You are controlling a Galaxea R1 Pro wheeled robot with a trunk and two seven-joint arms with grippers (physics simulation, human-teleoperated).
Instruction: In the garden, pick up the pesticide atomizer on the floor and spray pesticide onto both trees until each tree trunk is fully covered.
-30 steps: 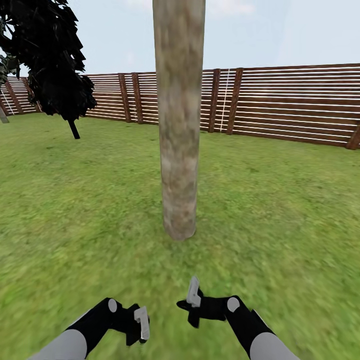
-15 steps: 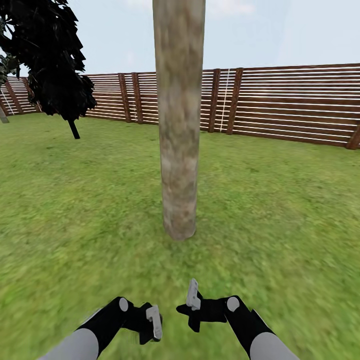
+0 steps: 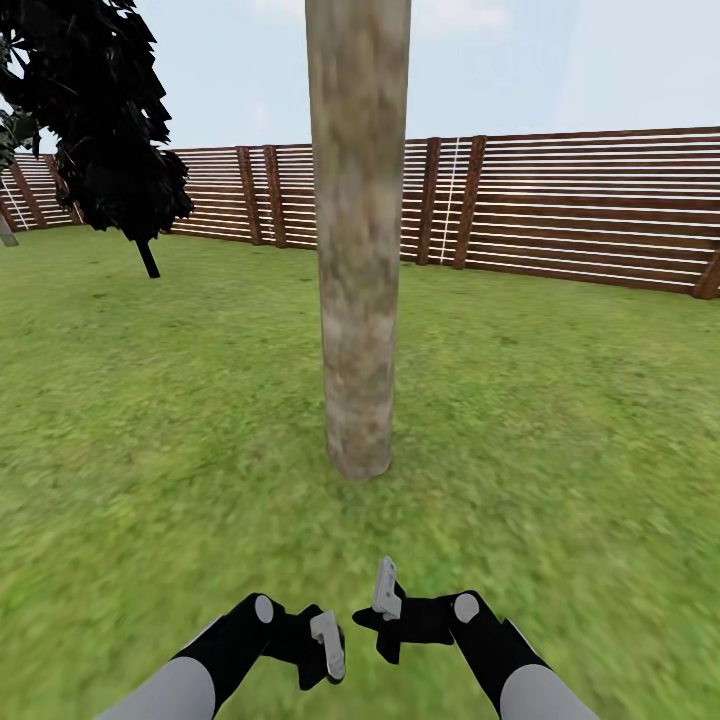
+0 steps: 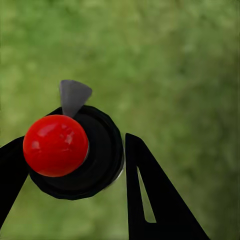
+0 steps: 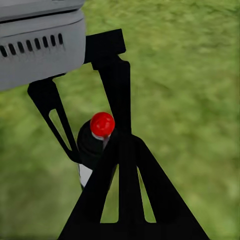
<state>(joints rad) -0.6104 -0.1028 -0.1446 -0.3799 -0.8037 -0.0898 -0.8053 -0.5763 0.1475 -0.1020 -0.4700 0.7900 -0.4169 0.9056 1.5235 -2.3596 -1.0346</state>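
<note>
Atomizer (image 4: 75,152) picked up, clamped in left gripper (image 3: 322,650); right gripper (image 3: 383,610) empty, apart; near trunk (image 3: 357,240) unsprayed, second tree pending.

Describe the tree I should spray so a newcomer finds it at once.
On the lawn before the slatted fence, look dead centre, just ahead of both claws. The tree trunk there is a thick, smooth, mottled grey-tan column; the dark tree far left has a thin black stem.
</note>
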